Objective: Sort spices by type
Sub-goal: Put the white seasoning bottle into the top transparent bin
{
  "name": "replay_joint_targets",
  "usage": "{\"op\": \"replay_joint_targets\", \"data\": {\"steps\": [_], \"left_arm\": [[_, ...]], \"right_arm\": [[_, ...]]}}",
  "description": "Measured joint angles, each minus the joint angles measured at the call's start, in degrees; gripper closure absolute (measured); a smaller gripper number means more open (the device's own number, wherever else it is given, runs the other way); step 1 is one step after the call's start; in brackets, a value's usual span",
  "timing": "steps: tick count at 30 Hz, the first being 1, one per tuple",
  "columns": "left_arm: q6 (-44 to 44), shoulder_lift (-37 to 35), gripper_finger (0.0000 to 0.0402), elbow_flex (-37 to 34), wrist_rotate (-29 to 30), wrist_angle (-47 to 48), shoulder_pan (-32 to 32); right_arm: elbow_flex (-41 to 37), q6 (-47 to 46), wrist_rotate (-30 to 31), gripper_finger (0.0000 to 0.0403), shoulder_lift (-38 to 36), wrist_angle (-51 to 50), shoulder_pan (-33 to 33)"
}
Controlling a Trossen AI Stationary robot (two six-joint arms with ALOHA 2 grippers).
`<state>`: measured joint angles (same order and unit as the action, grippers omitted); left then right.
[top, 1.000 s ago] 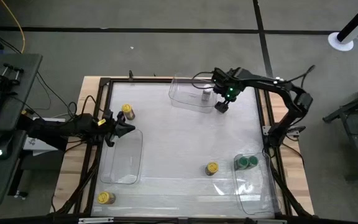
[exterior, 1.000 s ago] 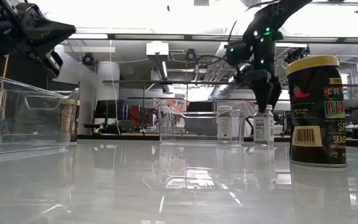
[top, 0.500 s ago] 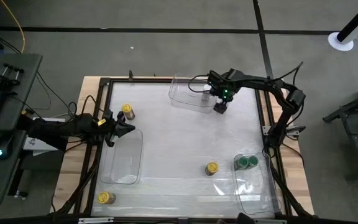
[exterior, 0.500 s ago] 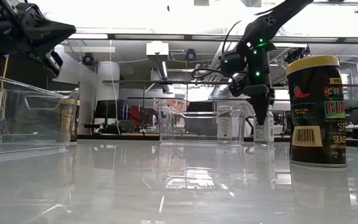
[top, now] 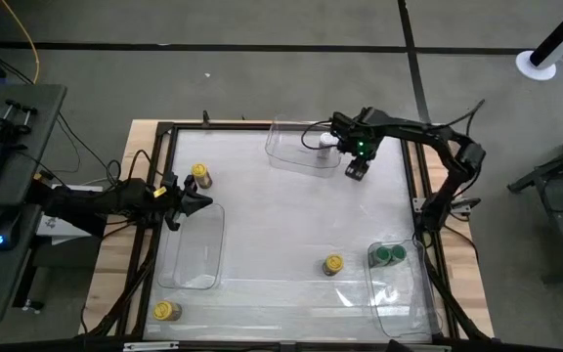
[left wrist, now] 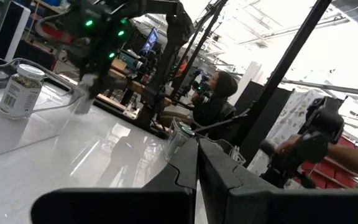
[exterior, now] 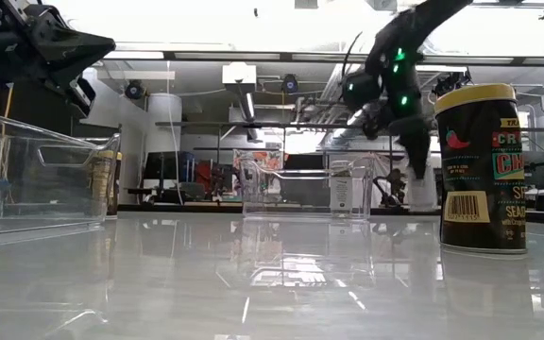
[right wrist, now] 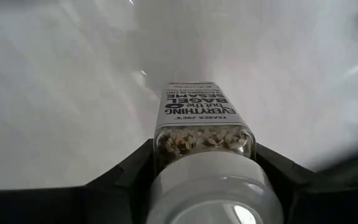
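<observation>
Shifting right since half a second ago, the right gripper [top: 357, 169] now hangs off the right end of the far clear bin [top: 286, 154], its fingers clamped on a white-lidded "Everything but the Bagel" jar [right wrist: 204, 127] above the desk [top: 281, 220]. A second white-lidded jar [top: 324, 142] stands inside that bin. The left gripper [top: 196, 202] waits over the far end of the left bin [top: 195, 256], fingers together and empty. Yellow-lidded jars stand at far left [top: 200, 174], near left [top: 166, 311] and near centre [top: 332, 264]. Two green-lidded jars [top: 390, 256] sit in the far end of the right bin [top: 399, 298].
</observation>
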<state>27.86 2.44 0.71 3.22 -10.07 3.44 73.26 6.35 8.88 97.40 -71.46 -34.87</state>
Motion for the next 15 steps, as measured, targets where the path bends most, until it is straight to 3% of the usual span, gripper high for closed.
{"op": "replay_joint_targets", "data": {"steps": [6, 11, 15], "left_arm": [[0.00, 0.00, 0.0401, 0.02, -0.02, -0.01, 0.00], [0.00, 0.00, 0.0401, 0.00, -0.02, -0.01, -0.02], [0.02, 0.00, 0.0401, 0.02, -0.01, 0.00, -0.02]], "right_arm": [[9.11, -1.80, 10.19, 0.0210, -7.76, -5.16, 1.17], [18.31, -2.44, 6.08, 0.0210, -10.35, 2.26, 1.51], [22.63, -1.12, 2.75, 0.0210, -7.47, 9.74, 3.08]]}}
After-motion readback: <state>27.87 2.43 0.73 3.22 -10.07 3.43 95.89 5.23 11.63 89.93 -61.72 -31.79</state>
